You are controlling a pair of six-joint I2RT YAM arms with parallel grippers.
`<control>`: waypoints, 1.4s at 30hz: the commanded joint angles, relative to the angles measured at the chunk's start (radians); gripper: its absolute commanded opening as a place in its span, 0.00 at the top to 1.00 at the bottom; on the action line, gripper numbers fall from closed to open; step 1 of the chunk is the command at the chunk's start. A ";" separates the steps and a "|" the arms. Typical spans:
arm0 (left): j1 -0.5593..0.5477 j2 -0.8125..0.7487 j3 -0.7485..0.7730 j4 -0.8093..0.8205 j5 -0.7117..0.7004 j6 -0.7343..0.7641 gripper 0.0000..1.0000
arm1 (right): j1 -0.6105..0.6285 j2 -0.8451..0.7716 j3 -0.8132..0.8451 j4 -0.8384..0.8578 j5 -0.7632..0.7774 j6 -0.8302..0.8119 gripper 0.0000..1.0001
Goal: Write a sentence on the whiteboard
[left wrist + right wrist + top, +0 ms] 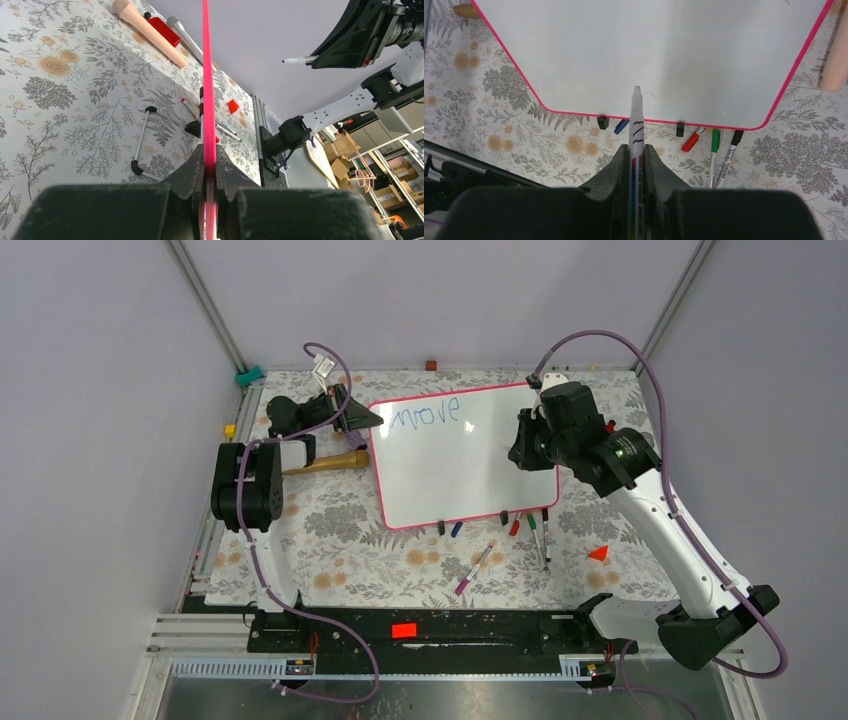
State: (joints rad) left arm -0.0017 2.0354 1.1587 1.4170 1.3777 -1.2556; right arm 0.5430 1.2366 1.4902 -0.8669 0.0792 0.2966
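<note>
Red marker (690, 142); green marker (714, 150) beside whiteboard (649, 50).

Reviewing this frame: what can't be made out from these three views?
- Left wrist: whiteboard is seen edge-on, so its face is hidden.
- Right wrist: the sentence is cut off by the top edge.
- Top: marker tip is too small to tell whether it touches the whiteboard.

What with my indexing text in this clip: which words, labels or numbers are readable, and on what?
"move": blue handwriting on the whiteboard.
"WHITE BOARD MARKER": barrel of the held marker; the smaller print below it is blurred.
Print on the loose pens by the board: too small to read.
</note>
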 commanded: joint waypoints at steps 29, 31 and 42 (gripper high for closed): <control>0.007 -0.063 -0.024 0.061 -0.036 -0.019 1.00 | -0.008 0.177 0.046 0.284 0.041 0.056 1.00; 0.008 -0.055 -0.016 0.060 -0.029 -0.021 1.00 | -0.010 0.202 0.069 0.286 0.044 0.027 1.00; -0.018 -0.069 -0.055 0.060 -0.024 -0.013 1.00 | -0.033 0.299 0.154 0.257 0.004 0.004 1.00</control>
State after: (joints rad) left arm -0.0078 2.0018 1.1030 1.4204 1.3510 -1.2488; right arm 0.5159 1.5135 1.5921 -0.6304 0.0834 0.3256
